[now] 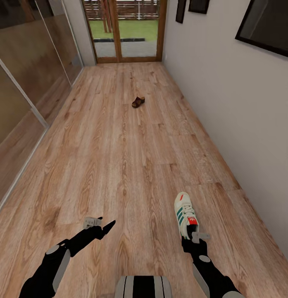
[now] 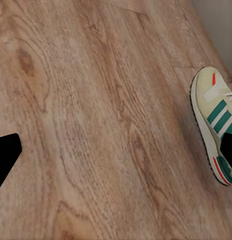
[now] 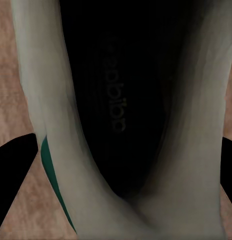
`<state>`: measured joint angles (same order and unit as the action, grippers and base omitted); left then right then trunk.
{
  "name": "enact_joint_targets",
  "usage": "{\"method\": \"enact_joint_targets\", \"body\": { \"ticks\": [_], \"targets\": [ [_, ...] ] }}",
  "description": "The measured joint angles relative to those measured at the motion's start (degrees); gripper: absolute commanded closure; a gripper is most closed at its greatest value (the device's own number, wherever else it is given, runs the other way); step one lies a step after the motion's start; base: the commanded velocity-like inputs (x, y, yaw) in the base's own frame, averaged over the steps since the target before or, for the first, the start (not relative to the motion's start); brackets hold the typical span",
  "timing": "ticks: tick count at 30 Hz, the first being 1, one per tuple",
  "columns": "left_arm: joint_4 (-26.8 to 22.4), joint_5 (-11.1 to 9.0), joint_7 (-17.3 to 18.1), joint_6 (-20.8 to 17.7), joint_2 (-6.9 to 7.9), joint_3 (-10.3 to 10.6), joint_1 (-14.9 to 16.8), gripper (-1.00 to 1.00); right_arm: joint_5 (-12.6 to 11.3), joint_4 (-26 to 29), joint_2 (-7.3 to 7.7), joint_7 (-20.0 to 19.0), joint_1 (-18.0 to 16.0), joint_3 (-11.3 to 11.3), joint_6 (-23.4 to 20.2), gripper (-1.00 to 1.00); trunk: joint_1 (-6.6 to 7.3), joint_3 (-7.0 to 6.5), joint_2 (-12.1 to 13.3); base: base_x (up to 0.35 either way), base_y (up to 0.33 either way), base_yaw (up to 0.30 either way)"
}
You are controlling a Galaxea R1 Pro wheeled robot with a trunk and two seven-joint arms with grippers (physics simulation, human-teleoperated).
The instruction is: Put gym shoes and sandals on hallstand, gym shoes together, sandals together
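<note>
Head view shows the right gripper (image 1: 195,237) with its fingers closed on the heel of a gym shoe (image 1: 185,213), toe pointing ahead above the corridor floor (image 1: 119,165); carry it level, since a heel-only hold may let it swing. Left gripper (image 1: 100,225) hangs with fingers wide and empty, a sandal (image 1: 138,102) lies far ahead, and the right wall (image 1: 226,103) runs close, with open floor to the left.

The corridor floor (image 1: 119,165) is light brown wood-grain plank with a soft satin sheen. At 5 o'clock, the gym shoe (image 1: 186,213) looks matt cream with green stripes; its lining is dark. Toward 12 o'clock, the sandal (image 1: 138,102) appears dark brown, leathery. Both end effectors look matt black.
</note>
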<state>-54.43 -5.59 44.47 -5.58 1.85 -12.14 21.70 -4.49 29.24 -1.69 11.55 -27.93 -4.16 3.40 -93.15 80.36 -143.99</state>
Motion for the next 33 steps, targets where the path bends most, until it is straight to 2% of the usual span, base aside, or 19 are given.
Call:
{"method": "enact_joint_targets", "body": {
  "ticks": [6,8,10,14,15,18,20,23,25,27,29,33],
  "targets": [
    [0.98,0.3,-0.47,0.34,1.15,-0.1,-0.39,-1.0,0.01,0.07,-0.09,0.05,0.01,-0.03,0.05,1.0,0.16,-1.74,0.08,0.0,0.0,-0.035],
    [1.54,0.59,-1.17,0.74,1.77,-0.32,-3.12,-1.0,0.31,0.08,0.01,-0.05,0.01,-0.17,-0.05,1.0,0.21,-2.35,0.11,0.0,0.0,-0.062],
    [1.63,0.56,-1.79,1.03,1.94,-0.61,-4.26,-1.0,0.88,0.09,0.1,-0.07,0.01,-0.24,-0.05,1.0,0.26,-2.98,0.13,0.0,0.0,-0.063],
    [1.8,0.56,-3.25,2.64,2.51,-1.75,-6.52,-1.0,4.01,-0.09,0.2,-0.14,0.01,-0.43,0.04,1.0,0.36,-4.22,0.19,0.0,0.0,-0.065],
    [1.88,0.55,-3.6,3.64,2.68,-2.24,-7.51,-1.0,5.76,-0.23,0.22,-0.13,0.01,-0.51,0.14,1.0,0.39,-4.53,0.2,0.0,0.0,-0.065],
    [1.96,0.42,-4.0,5.94,2.86,-3.32,-9.96,-1.0,9.02,-0.37,0.26,-0.13,0.07,-0.61,0.44,1.0,0.46,-5.46,0.24,0.0,0.0,-0.065],
    [2.11,0.38,-4.26,7.4,2.87,-3.96,-11.35,-1.0,10.11,-0.4,0.3,-0.16,0.37,-0.57,0.72,1.0,0.52,-6.09,0.27,0.0,0.0,-0.066],
    [3.2,0.37,-5.06,10.84,2.83,-5.29,-13.65,-1.0,11.34,-0.45,0.34,-0.26,1.86,-0.53,2.05,1.0,0.59,-7.02,0.31,0.0,0.0,-0.066],
    [6.01,0.36,-5.91,15.49,2.8,-6.78,-15.05,-1.0,11.9,-0.5,0.35,-0.4,4.28,-0.51,5.64,1.0,0.64,-7.64,0.33,0.0,0.0,-0.066],
    [8.2,0.28,-6.18,17.38,2.84,-7.7,-15.4,-1.0,12.07,-0.63,0.4,-0.45,5.47,-0.46,8.2,1.0,0.69,-8.27,0.36,0.0,0.0,-0.066],
    [9.59,0.23,-6.28,18.13,2.86,-8.41,-15.53,-1.0,12.12,-0.93,0.55,-0.46,6.14,-0.43,9.78,1.0,0.75,-8.9,0.39,0.0,0.0,-0.066],
    [11.92,0.31,-6.39,19.19,2.94,-11.27,-15.71,-1.0,12.09,-4.14,1.9,-0.59,7.34,-0.32,13.87,1.0,0.85,-10.14,0.44,0.0,0.0,-0.066]
  ]
}}
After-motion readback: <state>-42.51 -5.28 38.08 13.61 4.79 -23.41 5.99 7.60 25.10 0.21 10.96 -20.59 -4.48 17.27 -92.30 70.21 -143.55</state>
